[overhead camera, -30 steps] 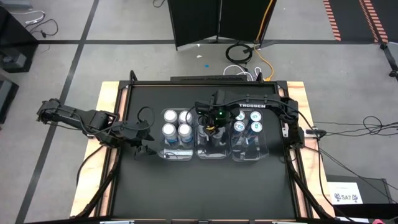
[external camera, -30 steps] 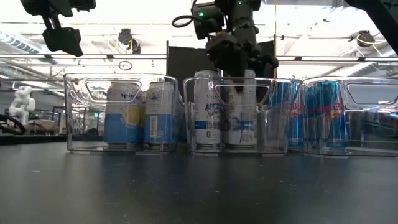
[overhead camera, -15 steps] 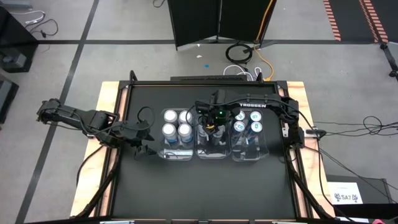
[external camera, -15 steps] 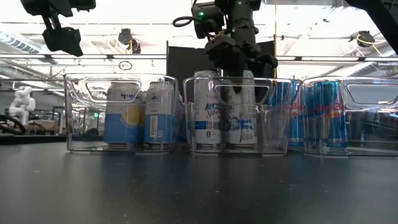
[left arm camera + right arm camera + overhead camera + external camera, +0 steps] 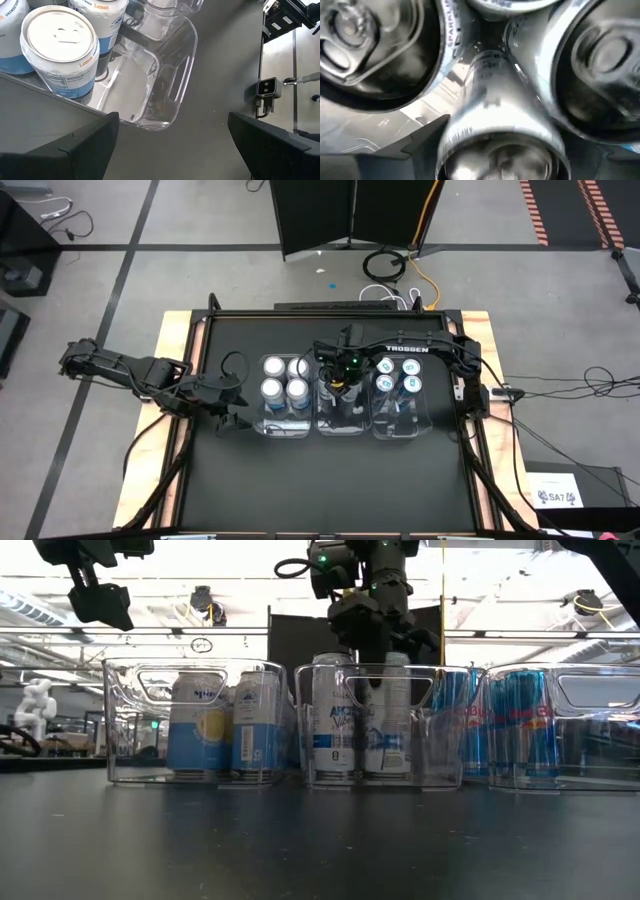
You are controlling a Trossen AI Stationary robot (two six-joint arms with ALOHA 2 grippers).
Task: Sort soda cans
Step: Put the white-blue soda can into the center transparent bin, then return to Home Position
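Note:
Three clear bins stand in a row mid-table. The left bin (image 5: 285,430) holds white-and-blue lemon cans (image 5: 200,725), the middle bin (image 5: 310,755) white cans, and the right bin (image 5: 400,433) blue cans (image 5: 520,720). My right gripper (image 5: 392,652) hangs over the middle bin, pointing down. Its fingers stand apart on either side of the top of one white can (image 5: 395,720), which rests on its base on the bin floor beside another white can (image 5: 335,720). My left gripper (image 5: 238,418) waits open near the left bin's near left corner, nothing between its fingers. My right gripper comes from above at the white can's top end (image 5: 500,150), one finger (image 5: 415,142) on each side. A gap shows beside one finger. I cannot tell whether the other finger touches the can. The can stands upright in the bin.
The bins stand close side by side, their handle cut-outs facing the near edge. Bare black table lies in front of them (image 5: 330,490) and beside the left bin (image 5: 225,75). Cables and a dark screen stand on the floor beyond the far edge.
My right gripper has shifted a little over the middle bin, its fingers opening slightly wider at the white can's top. The can stays standing in the bin.

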